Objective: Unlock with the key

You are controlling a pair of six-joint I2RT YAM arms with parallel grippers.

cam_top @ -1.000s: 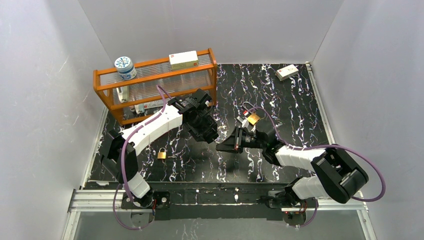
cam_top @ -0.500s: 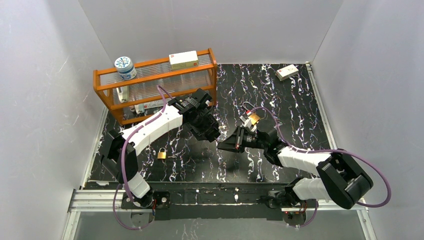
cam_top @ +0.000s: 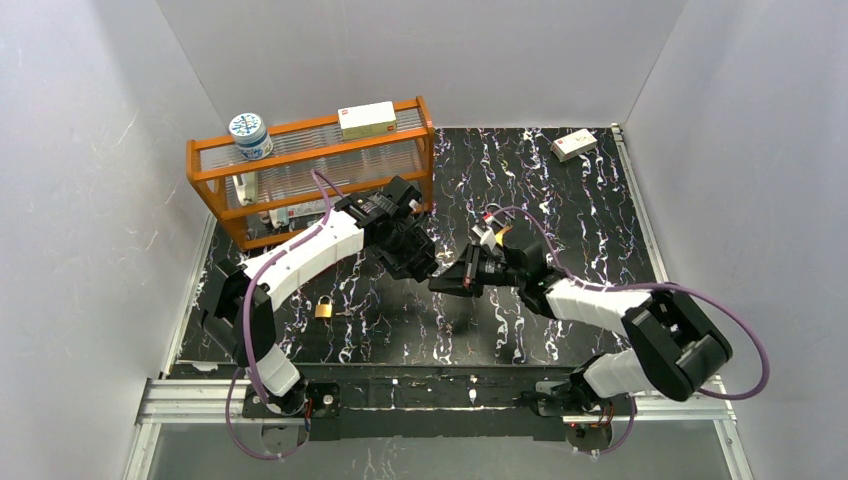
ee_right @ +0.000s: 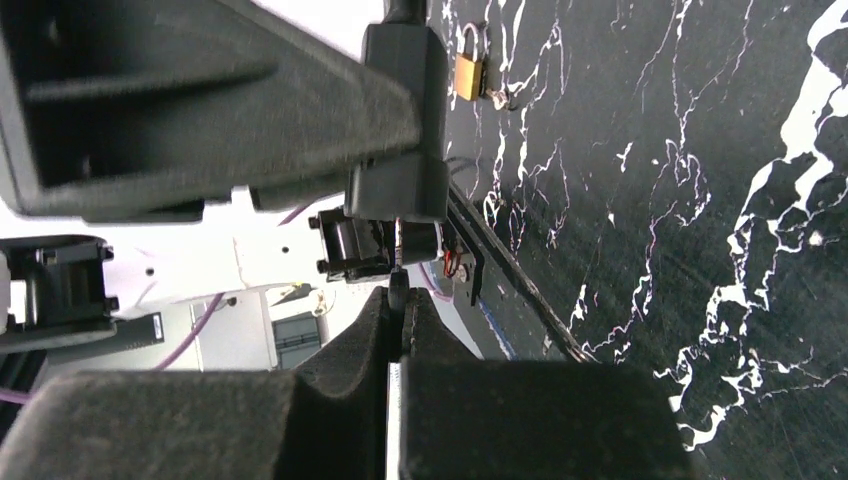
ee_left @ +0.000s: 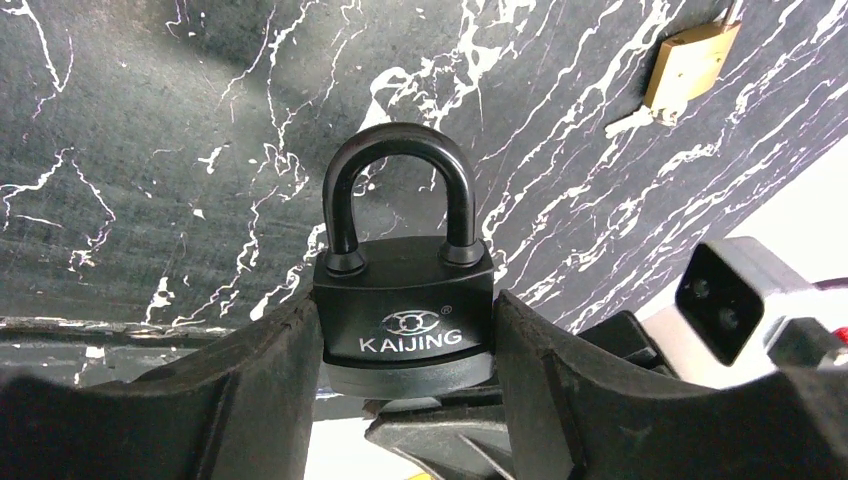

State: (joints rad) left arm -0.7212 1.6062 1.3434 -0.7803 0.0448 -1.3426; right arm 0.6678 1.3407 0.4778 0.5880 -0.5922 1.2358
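While the left end effector (cam_top: pixel 420 265) clamps the padlock (ee_left: pixel 405 300) by its sides above the worktop (cam_top: pixel 600 200), the right end effector (ee_right: pixel 398 300) pinches the key (ee_right: pixel 398 275) at its underside.
The shackle (ee_left: pixel 398 135) sits home on both legs, so it reads as locked; the key tip is at the keyway, how deep I cannot tell. Done well, I judge: keep the key in line with the body, push straight until it bottoms, then twist while the left holds firm against the turn; a skewed entry could jam it. A brass lock (cam_top: pixel 324 309) lies apart on the worktop. The orange rack (cam_top: pixel 427 140) at the back carries a tin (cam_top: pixel 249 135) and a box (cam_top: pixel 367 119) on top; its lower shelf is unclear.
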